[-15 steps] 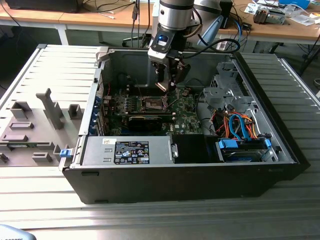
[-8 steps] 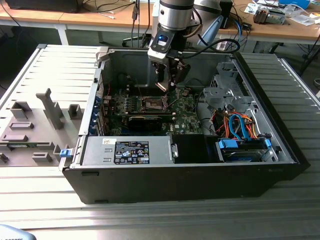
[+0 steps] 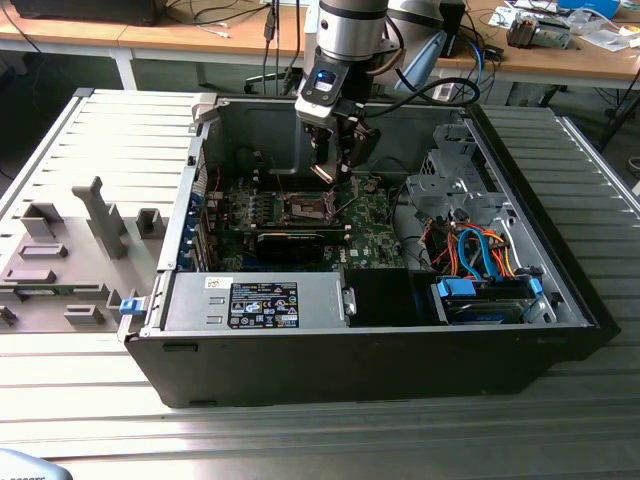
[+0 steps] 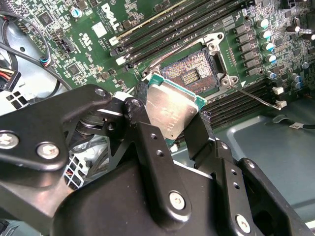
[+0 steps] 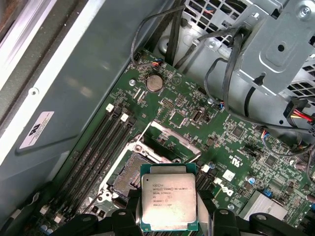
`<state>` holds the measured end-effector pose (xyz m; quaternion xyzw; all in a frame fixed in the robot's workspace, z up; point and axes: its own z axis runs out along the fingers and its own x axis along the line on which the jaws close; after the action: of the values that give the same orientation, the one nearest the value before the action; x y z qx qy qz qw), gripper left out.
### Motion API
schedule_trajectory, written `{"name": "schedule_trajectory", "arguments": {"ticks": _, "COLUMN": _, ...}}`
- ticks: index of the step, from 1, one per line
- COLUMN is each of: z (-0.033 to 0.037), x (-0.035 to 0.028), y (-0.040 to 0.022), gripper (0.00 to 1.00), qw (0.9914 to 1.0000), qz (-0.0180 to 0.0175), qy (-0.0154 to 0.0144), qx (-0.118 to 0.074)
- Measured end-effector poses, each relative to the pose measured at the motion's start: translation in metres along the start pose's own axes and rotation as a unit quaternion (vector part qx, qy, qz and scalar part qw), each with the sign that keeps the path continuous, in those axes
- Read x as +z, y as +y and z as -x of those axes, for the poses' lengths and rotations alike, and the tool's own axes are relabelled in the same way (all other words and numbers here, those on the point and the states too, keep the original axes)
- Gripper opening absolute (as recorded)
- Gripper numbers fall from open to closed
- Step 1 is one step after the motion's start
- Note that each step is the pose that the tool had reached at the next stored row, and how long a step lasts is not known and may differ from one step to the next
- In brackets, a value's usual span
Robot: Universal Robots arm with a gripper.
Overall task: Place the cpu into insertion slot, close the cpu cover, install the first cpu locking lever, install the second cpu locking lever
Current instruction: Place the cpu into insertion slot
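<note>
Exterior view: a black desktop computer case [image 3: 400,350] lies open on its side on the ribbed grey metal tabletop [image 3: 580,420], and the silver-and-black robot arm [image 3: 350,30] reaches down into it over the green motherboard [image 3: 375,215]. From there I can make out the small square dark insertion slot with its metal rim [image 3: 308,207] just below the arm's tip. What the tip carries is too small to tell at that range. The wrist cameras settle it. In both wrist views the black jaws are clamped on two opposite edges of the small flat square cpu with the silver-grey metal top [image 4: 172,105] [image 5: 169,199], which hangs tilted in the air near the socket and is not seated. The socket's contact field lies bare [image 4: 192,73] [image 5: 130,172], though the chip hides its near corner. In the first wrist view the thin silver cpu cover frame [image 5: 174,136] stands raised at the socket's far side, and the chip's lower edge is just in view. In the second wrist view a thin wire locking lever [image 4: 256,96] sticks out free beside the socket. A grey plastic fixture [image 3: 60,260] sits on the exterior view's left.
</note>
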<state>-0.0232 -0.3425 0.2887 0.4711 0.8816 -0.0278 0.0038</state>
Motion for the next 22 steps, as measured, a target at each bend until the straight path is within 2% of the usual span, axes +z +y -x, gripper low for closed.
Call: {"name": "schedule_trajectory", "arguments": {"ticks": 22, "z": 0.0000, "x": 0.0003, "y": 0.0000, "gripper": 0.55, "qw": 0.99998, "qz": -0.0002, "qy": 0.0003, "qx": 0.007}}
